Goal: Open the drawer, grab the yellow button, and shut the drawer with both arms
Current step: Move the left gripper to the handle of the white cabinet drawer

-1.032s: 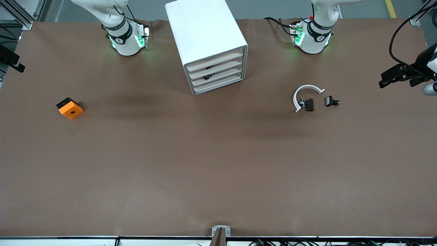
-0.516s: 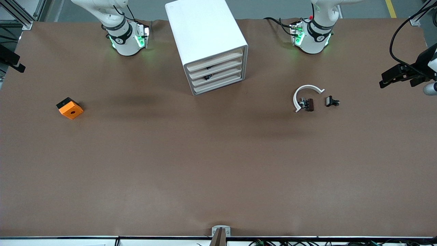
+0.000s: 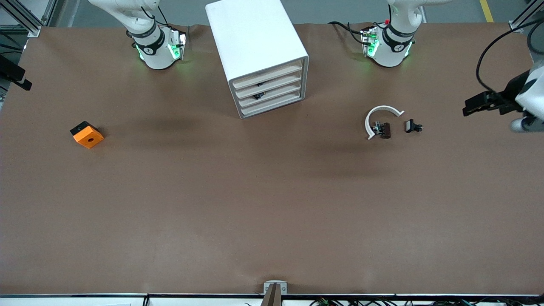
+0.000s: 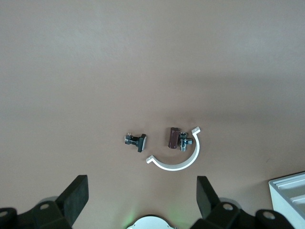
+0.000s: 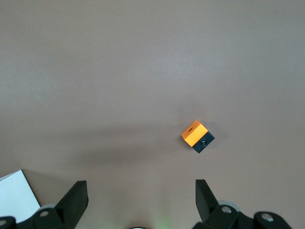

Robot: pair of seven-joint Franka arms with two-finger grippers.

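The white cabinet [image 3: 258, 51] stands between the two arm bases, its four cream drawer fronts [image 3: 269, 91] facing the front camera and shut. The button does not show; only small dark shapes sit in the gaps between the drawers. My left gripper [image 3: 478, 104] hangs high over the table edge at the left arm's end. In the left wrist view it [image 4: 142, 198] is open and empty. My right gripper [image 5: 140, 198] is open and empty, high over the right arm's end. Only a dark part of it [image 3: 17, 78] shows in the front view.
An orange cube with a black side [image 3: 86, 134] lies toward the right arm's end and also shows in the right wrist view [image 5: 197, 136]. A white arc [image 3: 379, 114] with a dark clip [image 3: 384, 130] and a second clip [image 3: 412, 126] lie toward the left arm's end.
My left gripper has moved down and a little toward the table's middle at the left arm's end. The right arm, the cabinet and the loose things have not moved.
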